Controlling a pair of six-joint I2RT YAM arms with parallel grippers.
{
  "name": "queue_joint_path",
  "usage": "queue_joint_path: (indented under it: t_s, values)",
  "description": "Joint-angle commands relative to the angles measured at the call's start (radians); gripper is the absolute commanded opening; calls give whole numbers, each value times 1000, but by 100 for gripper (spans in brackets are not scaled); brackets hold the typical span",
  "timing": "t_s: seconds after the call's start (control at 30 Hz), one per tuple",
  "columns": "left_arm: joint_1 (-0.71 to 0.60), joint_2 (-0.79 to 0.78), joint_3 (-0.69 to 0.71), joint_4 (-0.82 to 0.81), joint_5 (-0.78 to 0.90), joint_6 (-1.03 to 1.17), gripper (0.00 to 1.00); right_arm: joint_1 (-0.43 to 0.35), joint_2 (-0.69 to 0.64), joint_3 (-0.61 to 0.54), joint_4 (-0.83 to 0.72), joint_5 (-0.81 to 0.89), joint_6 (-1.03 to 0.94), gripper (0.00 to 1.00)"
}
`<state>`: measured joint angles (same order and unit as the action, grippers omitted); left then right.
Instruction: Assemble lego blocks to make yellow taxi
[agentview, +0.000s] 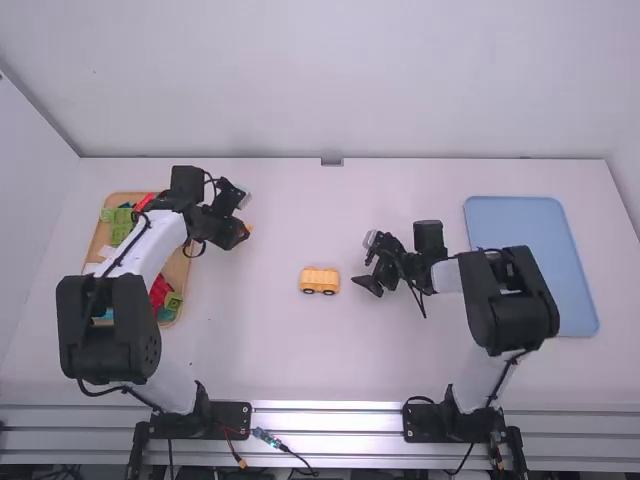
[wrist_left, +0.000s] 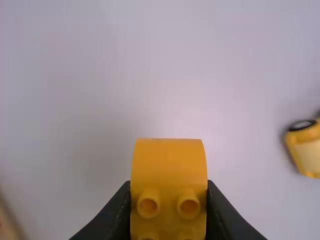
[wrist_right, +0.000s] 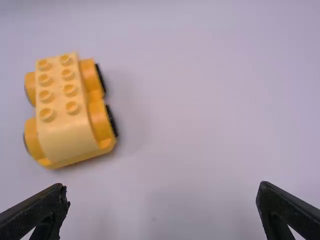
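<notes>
My left gripper (agentview: 238, 222) is over the table just right of the wooden tray. In the left wrist view that gripper (wrist_left: 169, 210) is shut on an orange-yellow block (wrist_left: 169, 165) with round studs. The yellow car body (agentview: 320, 281) stands on its wheels near the middle of the table; studs run along the top of the car body (wrist_right: 67, 107). Close to the car's right side is my right gripper (agentview: 372, 284). Seen from its own wrist, the right gripper (wrist_right: 162, 202) is open, its fingers wide apart with nothing between them.
The wooden tray (agentview: 180, 270) at the left holds green, red and blue blocks, partly hidden beneath the left arm. A blue tray (agentview: 530, 225) lies at the right, partly behind the right arm. White walls stand behind and beside the table.
</notes>
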<state>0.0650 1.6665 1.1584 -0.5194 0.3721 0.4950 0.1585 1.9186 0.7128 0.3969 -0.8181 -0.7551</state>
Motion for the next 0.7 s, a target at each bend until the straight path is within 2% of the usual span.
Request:
queue_joint_path:
  t_s: [0.0, 0.17, 0.5, 0.67]
  values:
    - [-46, -23, 16, -19, 88, 191, 2, -2, 64, 56, 0, -129, 14, 99]
    - [-97, -23, 16, -64, 181, 384, 2, 0, 96, 51, 16, -133, -30, 99]
    - [-106, -23, 22, -145, 328, 577, 2, 10, 93, -108, 366, -175, 106, 99]
    - [-160, -23, 22, -138, 298, 574, 2, 50, 98, -108, 361, -137, 101, 99]
